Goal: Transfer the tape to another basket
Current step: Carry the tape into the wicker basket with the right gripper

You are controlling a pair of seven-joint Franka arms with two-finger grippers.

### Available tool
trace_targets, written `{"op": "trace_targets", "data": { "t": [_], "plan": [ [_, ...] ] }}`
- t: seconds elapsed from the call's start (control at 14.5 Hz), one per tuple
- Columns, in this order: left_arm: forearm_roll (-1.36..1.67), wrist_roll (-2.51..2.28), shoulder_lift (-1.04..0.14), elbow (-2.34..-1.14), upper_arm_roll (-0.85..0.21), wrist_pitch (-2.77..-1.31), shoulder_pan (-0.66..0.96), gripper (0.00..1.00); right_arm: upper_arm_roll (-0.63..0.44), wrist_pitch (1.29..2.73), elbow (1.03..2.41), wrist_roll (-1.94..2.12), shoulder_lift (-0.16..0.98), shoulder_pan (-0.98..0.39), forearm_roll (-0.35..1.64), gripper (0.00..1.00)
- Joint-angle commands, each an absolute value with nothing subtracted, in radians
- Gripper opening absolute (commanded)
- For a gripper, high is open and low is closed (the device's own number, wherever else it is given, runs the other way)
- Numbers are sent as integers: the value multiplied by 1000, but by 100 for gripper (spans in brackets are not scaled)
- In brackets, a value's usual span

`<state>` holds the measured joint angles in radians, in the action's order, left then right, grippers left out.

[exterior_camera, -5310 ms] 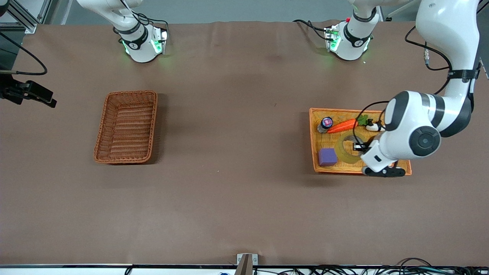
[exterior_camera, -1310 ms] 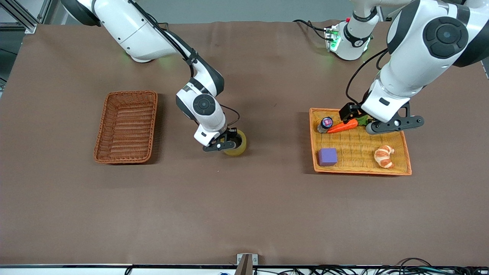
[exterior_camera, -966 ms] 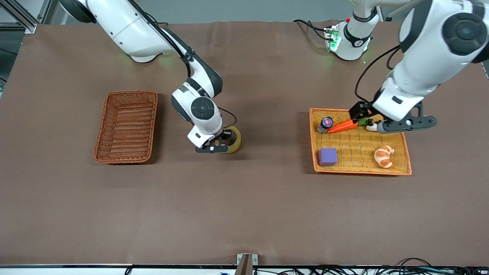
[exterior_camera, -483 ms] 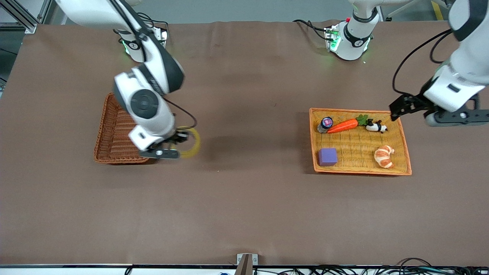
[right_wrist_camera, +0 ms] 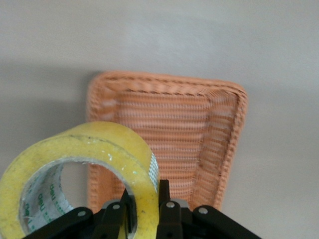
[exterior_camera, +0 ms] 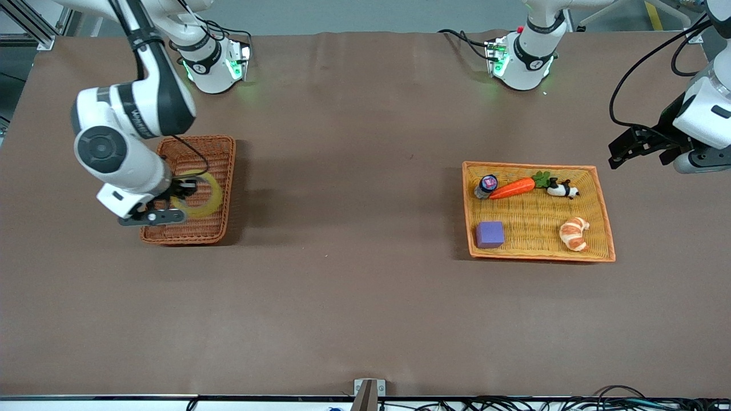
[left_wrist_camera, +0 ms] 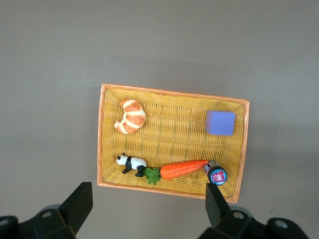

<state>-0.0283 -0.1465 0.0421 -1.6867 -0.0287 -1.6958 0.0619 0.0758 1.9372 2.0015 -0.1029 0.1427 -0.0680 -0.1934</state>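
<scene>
My right gripper (exterior_camera: 184, 188) is shut on the wall of the tape (exterior_camera: 207, 197), a yellowish ring, and holds it up over the reddish-brown wicker basket (exterior_camera: 227, 171). In the right wrist view the fingers pinch the tape's wall (right_wrist_camera: 107, 144) at the gripper (right_wrist_camera: 147, 201), with the basket (right_wrist_camera: 199, 129) below. The basket holds nothing else that I can see. My left gripper (exterior_camera: 644, 149) is open and empty, in the air over the table beside the tray, toward the left arm's end; its wrist view shows its wide-apart fingers (left_wrist_camera: 79, 203).
The flat orange-yellow tray (exterior_camera: 604, 214) holds a small bottle (exterior_camera: 487, 185), a carrot (exterior_camera: 512, 188), a panda figure (exterior_camera: 562, 189), a croissant (exterior_camera: 574, 233) and a purple cube (exterior_camera: 490, 234). The tray (left_wrist_camera: 101, 144) lies below the left wrist camera.
My right gripper has carried the tape from the middle of the table to over the wicker basket. My left gripper has drawn away from the tray toward the left arm's end.
</scene>
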Motion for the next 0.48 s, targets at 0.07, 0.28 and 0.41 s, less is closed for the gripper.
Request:
{"op": "trace_targets", "data": {
  "t": [0.07,0.28,0.41],
  "plan": [
    [23,-147,32,-1678,-15,-1677,80,100,-38,2123,2221,63,69,-66,-173,2],
    [32,-153,6,-1668,-15,-1677,83,100,-51,2309,2368,80,77,-58,-173,2],
    [32,-138,2,-1657,-15,-1648,83,100,-78,2449,2442,80,103,-52,-173,2]
  ]
}}
